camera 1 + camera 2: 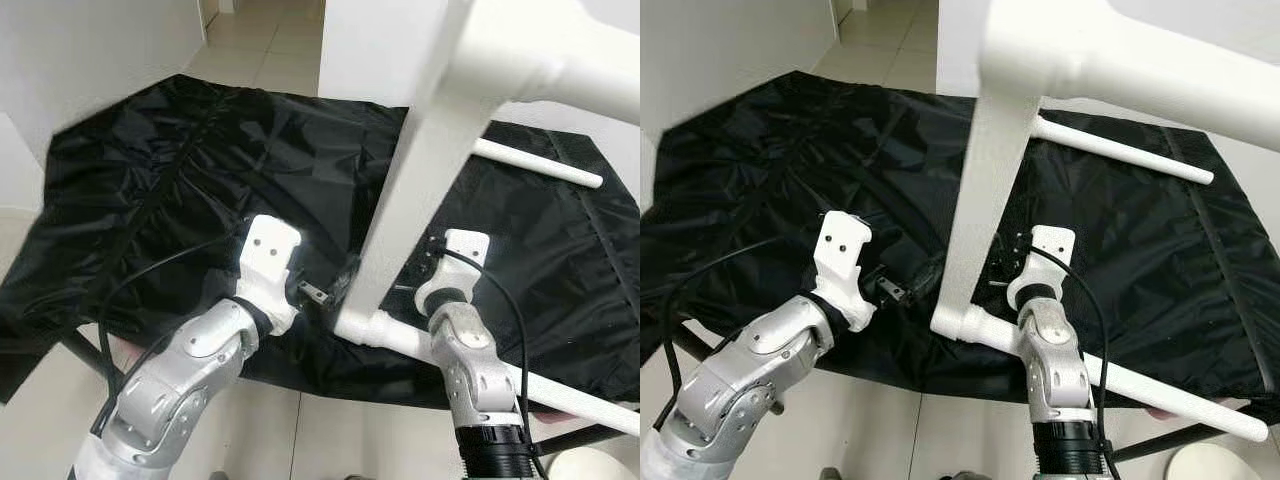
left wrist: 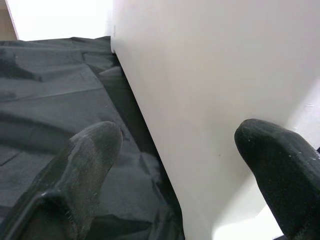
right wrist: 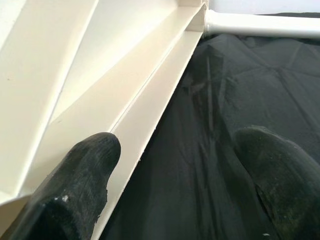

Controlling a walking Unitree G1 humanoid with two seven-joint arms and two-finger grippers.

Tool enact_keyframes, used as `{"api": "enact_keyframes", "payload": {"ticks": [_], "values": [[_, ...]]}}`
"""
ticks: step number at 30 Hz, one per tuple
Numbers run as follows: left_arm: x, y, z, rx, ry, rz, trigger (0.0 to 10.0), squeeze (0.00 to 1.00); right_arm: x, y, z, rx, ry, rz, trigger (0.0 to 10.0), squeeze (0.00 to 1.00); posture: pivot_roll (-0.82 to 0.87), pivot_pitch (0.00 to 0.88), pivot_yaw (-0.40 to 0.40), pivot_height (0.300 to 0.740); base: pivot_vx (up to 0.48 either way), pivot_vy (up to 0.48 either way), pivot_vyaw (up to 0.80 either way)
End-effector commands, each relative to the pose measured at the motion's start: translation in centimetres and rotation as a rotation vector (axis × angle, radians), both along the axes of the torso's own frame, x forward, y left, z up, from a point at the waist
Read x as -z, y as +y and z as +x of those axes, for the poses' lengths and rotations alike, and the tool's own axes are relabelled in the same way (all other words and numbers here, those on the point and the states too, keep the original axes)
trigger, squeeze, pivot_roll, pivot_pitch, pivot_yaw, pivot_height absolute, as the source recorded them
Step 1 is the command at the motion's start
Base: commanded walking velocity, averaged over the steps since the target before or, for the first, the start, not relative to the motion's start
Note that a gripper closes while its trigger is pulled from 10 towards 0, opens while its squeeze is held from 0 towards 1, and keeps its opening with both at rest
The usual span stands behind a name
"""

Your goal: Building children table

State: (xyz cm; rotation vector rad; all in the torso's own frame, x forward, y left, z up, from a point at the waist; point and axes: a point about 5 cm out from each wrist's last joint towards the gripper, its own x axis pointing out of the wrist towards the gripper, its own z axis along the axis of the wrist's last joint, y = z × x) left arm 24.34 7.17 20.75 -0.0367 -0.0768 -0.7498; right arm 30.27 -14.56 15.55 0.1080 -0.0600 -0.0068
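A white table part (image 1: 400, 220) stands tilted on edge on the black cloth (image 1: 180, 170). One white leg (image 1: 570, 400) joins its lower corner and runs to the right. Another white leg (image 1: 545, 55) juts toward the camera at the top. A white leg (image 1: 540, 165) at the back right joins the part's far lower corner. My left gripper (image 1: 322, 291) is open just left of the part's lower end, and in the left wrist view the part's edge (image 2: 210, 100) runs between its fingers (image 2: 85, 165). My right gripper (image 1: 1005, 265) is open on the part's right side, one finger (image 3: 85, 180) against the ribbed underside (image 3: 100, 75).
The cloth covers a low stand whose dark struts (image 1: 85, 350) show at the front. Pale tiled floor (image 1: 270, 40) runs back between white walls (image 1: 90, 50). A round white object (image 1: 590, 465) sits on the floor at the front right. Black cables (image 1: 150, 270) loop off both wrists.
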Motion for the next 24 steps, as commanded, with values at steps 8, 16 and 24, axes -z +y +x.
{"api": "enact_keyframes", "payload": {"ticks": [8,16,24], "values": [[0.2,-0.3,-0.9,0.098,0.02,-0.001,10.0,0.0,-0.1,-1.9,-1.0,0.137,-0.04,0.005,10.0,0.0,0.02,0.093,-0.074,0.74,0.0,0.0,0.0],[0.1,1.0,-1.8,0.195,0.044,-0.039,10.0,0.0,0.2,-4.1,-4.0,0.197,-0.102,0.006,10.0,0.0,0.02,0.084,-0.079,0.74,0.0,0.0,0.0],[0.3,1.4,-2.7,0.283,0.094,-0.043,10.0,0.0,-0.1,-4.5,-5.6,0.054,-0.126,-0.006,10.0,0.0,0.01,0.071,-0.077,0.74,0.0,0.0,0.0]]}}
